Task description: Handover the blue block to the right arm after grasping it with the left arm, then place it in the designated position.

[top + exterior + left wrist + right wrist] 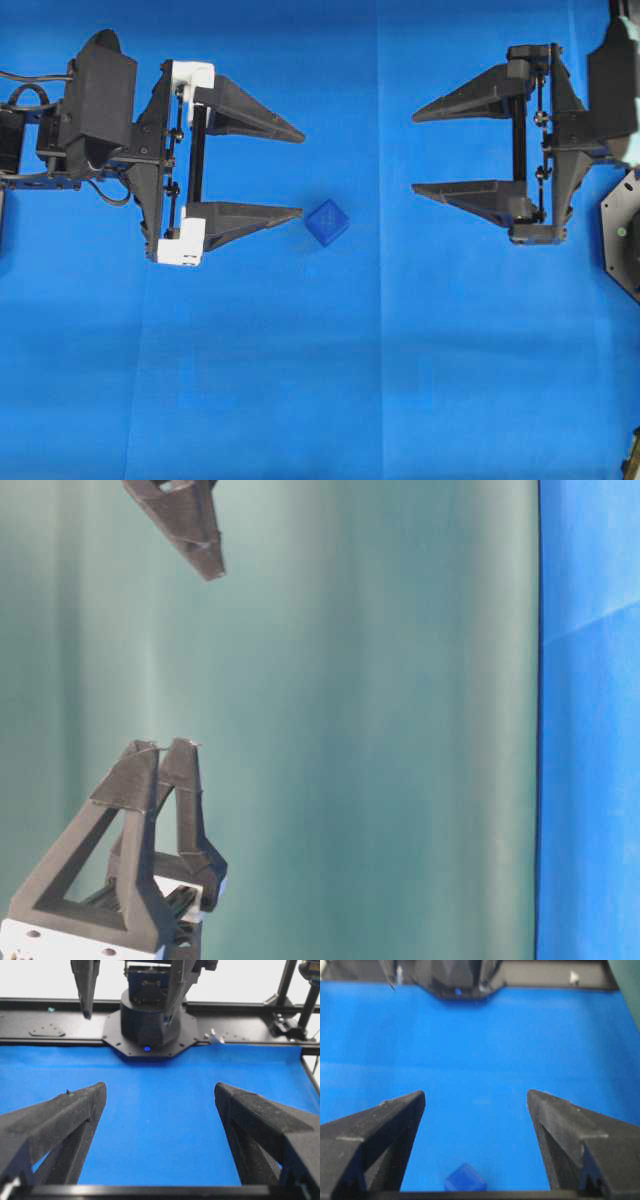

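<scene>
- Blue block (pixel 327 221) is sitting on the cloth (pixel 320 380), far below your left hand's (pixel 302 172) lower fingertip.
- Both hands, left and right (pixel 414 153), are gaping wide, empty.
- Closing now would not touch it.

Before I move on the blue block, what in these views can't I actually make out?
- Blue block: absent from the left wrist view; in the right wrist view the bottom edge cuts it off, and it is blurred.
- Gap between block and the left pincer: overhead, its lower fingertip looks close; it is far above the block, but exactly how far cannot be judged.
- Table-level view: shows only fingers against a green backdrop, no block.
- Right pincer: well above the table; its exact height is unclear.
</scene>
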Motion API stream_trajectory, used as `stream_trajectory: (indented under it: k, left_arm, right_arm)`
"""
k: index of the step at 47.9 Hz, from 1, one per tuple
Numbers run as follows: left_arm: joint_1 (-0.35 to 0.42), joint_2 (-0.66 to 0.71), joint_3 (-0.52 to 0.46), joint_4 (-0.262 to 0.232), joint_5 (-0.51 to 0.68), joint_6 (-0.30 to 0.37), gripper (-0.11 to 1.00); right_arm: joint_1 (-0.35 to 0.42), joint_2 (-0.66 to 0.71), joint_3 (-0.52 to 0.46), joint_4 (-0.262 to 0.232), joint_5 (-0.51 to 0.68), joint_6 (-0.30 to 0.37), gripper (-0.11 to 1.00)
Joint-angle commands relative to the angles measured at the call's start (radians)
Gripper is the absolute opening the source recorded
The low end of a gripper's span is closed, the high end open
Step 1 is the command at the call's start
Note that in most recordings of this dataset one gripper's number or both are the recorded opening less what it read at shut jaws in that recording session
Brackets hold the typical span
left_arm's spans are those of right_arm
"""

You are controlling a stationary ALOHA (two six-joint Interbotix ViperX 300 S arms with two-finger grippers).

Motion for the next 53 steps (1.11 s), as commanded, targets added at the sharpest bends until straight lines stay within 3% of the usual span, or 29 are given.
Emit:
stream_trajectory:
  k: [1, 14, 53]
  left_arm:
    - [-0.003, -0.02, -0.018, 0.0, -0.005, -0.003, 0.93]
    - [-0.006, -0.021, -0.018, 0.0, -0.005, -0.002, 0.93]
    - [-0.006, -0.021, -0.018, 0.0, -0.005, -0.002, 0.93]
  right_arm:
    - [0.0, -0.008, 0.005, -0.003, -0.049, 0.0, 0.7]
    - [-0.002, -0.006, 0.037, -0.003, -0.127, 0.0, 0.7]
    - [-0.003, -0.008, 0.037, -0.002, -0.124, 0.002, 0.7]
